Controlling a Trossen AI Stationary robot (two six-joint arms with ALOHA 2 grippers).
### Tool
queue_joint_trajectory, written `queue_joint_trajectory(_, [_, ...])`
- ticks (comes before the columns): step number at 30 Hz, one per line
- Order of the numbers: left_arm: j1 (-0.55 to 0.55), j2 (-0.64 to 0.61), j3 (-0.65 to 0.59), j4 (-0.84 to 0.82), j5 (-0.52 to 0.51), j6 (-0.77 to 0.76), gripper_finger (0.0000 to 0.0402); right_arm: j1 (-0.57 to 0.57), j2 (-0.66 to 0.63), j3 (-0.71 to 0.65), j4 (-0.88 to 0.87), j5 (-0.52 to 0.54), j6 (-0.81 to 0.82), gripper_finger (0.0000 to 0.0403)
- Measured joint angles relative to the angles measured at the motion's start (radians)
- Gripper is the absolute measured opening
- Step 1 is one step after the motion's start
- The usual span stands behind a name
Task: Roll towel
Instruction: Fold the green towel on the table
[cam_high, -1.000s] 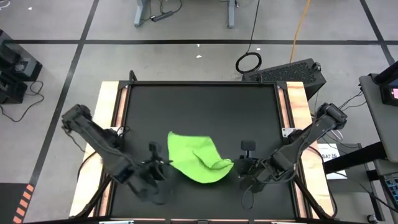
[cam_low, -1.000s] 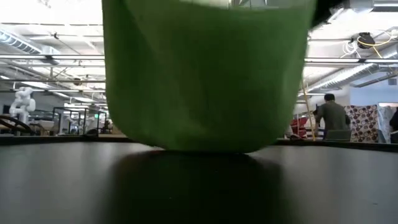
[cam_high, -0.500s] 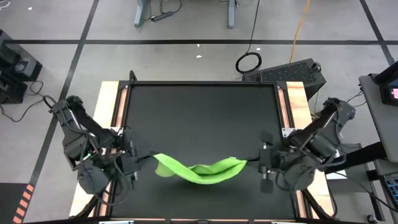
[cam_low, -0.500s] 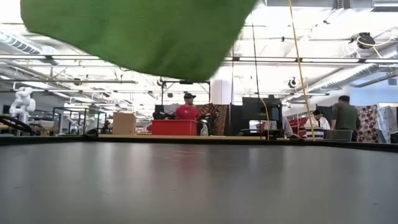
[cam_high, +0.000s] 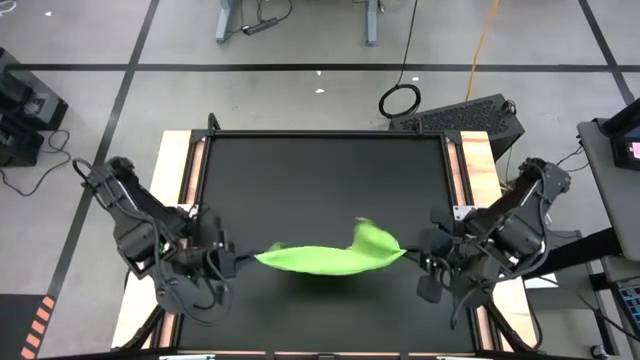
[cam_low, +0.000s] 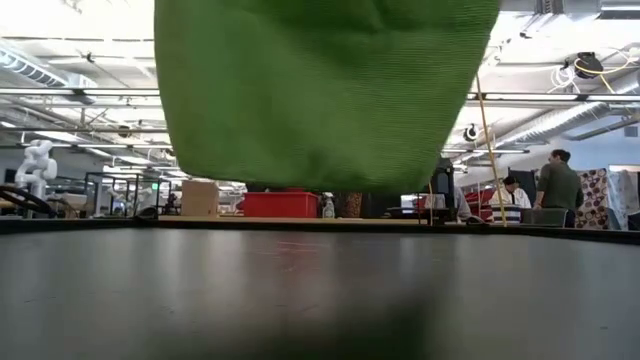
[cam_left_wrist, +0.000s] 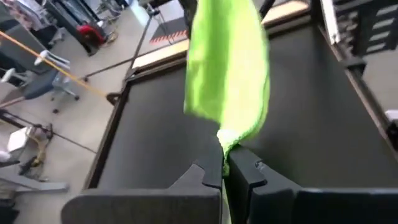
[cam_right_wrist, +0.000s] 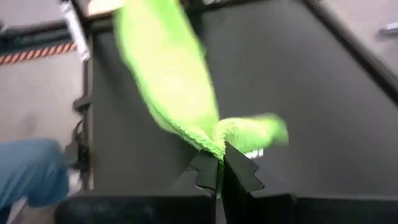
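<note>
Both claws clamp the towel (cam_high: 325, 259) aloft.
We see the left gripper (cam_left_wrist: 224, 167) pinching its nine-o'clock corner, the right gripper (cam_right_wrist: 219, 163) its three-o'clock corner, cloth hanging clear above the black table (cam_high: 320, 180).

i see the towel (cam_high: 325, 259) is bright lime green, plain, with no pattern. the table (cam_high: 320, 180) has a flat black top with pale wood strips (cam_high: 176, 165) along its sides. both arms (cam_high: 140, 215) are dark. on the floor, an orange and black striped mark (cam_high: 36, 325) and an orange cable (cam_high: 484, 40).
</note>
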Motion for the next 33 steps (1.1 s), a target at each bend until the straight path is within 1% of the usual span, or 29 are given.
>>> queue_joint_trajectory(3, [0.011,0.019,0.0,-0.045,-0.026,-0.027,0.0002,-0.001,0.002,0.0,-0.035,0.138,0.087,0.0])
queue_joint_trajectory(5, [0.019,0.027,0.0,-0.103,-0.071,-0.082,0.0002,-0.003,0.001,0.0,-0.033,0.178,0.116,0.0])
queue_joint_trajectory(7, [0.029,0.033,0.0,-0.165,-0.11,-0.138,0.0002,-0.007,0.001,0.0,-0.02,0.157,0.123,0.0])
queue_joint_trajectory(9, [0.036,0.042,0.0,-0.211,-0.104,-0.178,0.0001,-0.007,0.001,0.0,-0.012,0.101,0.123,0.0])
queue_joint_trajectory(12, [0.05,0.05,0.0,-0.201,-0.054,-0.174,0.0001,-0.007,0.004,0.0,0.0,0.053,0.138,0.0])
queue_joint_trajectory(16, [0.059,0.051,0.0,-0.164,0.032,-0.152,0.0001,-0.005,0.006,-0.001,0.047,0.022,0.124,0.0])
queue_joint_trajectory(20, [0.058,0.051,0.0,-0.154,0.042,-0.153,0.0001,0.011,0.006,-0.001,0.121,-0.011,0.06,0.0])
queue_joint_trajectory(22, [0.058,0.051,0.0,-0.167,0.042,-0.156,0.0001,0.016,0.006,-0.001,0.12,-0.013,0.051,0.0])
queue_joint_trajectory(24, [0.063,0.051,0.0,-0.188,0.039,-0.159,0.0001,0.013,0.005,-0.001,0.074,-0.021,0.062,0.0])
queue_joint_trajectory(27, [0.113,0.051,0.0,-0.255,0.036,-0.186,0.0001,-0.027,0.004,-0.001,-0.077,-0.056,0.134,0.0])
queue_joint_trajectory(29, [0.173,0.054,0.0,-0.32,0.034,-0.212,0.0001,-0.073,0.003,-0.003,-0.213,-0.089,0.198,0.0])
queue_joint_trajectory(31, [0.246,0.067,0.0,-0.368,0.042,-0.216,0.0001,-0.128,0.002,-0.022,-0.313,-0.125,0.234,0.0])
queue_joint_trajectory(33, [0.318,0.089,0.0,-0.397,0.048,-0.202,0.0001,-0.189,0.001,-0.057,-0.328,-0.154,0.21,0.0])
